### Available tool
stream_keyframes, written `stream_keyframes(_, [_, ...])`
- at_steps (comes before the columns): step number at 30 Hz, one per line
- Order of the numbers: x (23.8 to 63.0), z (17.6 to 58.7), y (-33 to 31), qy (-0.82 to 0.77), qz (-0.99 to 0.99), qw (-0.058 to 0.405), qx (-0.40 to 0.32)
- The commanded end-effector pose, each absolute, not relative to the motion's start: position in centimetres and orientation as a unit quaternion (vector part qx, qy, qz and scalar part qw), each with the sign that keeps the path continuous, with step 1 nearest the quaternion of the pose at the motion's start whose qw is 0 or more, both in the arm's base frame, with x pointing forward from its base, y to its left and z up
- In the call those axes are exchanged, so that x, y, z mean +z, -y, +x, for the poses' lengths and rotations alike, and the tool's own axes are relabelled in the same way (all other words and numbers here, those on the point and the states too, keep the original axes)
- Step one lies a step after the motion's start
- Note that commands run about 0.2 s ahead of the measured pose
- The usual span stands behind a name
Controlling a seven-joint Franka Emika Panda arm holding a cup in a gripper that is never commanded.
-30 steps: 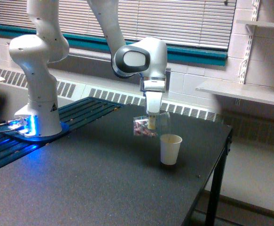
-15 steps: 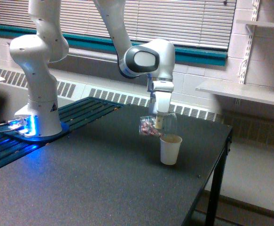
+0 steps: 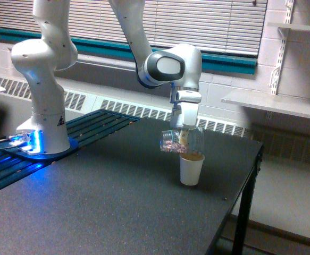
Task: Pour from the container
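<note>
A dark, speckled counter [image 3: 91,212] is carrying a small off-white paper cup [image 3: 191,169]. Just above the cup's rim, the white arm's fingers [image 3: 184,137] are clamping a clear plastic jar [image 3: 180,141], lying on its side, with pinkish-red pieces showing through its wall.

The clear container [image 3: 179,141] with pinkish-red pieces hangs tipped sideways in the air.

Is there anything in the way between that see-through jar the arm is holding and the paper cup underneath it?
Nothing visible. The gripper holds the container tipped on its side directly above the paper cup, its lower edge close over the cup's open rim. Only open air shows between them.
</note>
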State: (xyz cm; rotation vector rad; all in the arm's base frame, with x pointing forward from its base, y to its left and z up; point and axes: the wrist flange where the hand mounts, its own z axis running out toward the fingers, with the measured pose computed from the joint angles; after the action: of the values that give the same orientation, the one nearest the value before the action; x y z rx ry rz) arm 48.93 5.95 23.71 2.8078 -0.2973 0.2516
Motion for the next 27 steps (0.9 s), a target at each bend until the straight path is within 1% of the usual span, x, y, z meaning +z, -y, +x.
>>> stream_keyframes(1, [24.4, 49.16, -4.8, 0.105, 0.977, 0.165, 0.089])
stream_keyframes(27, [23.99, 48.67, -4.83, 0.088, 0.977, 0.182, 0.073])
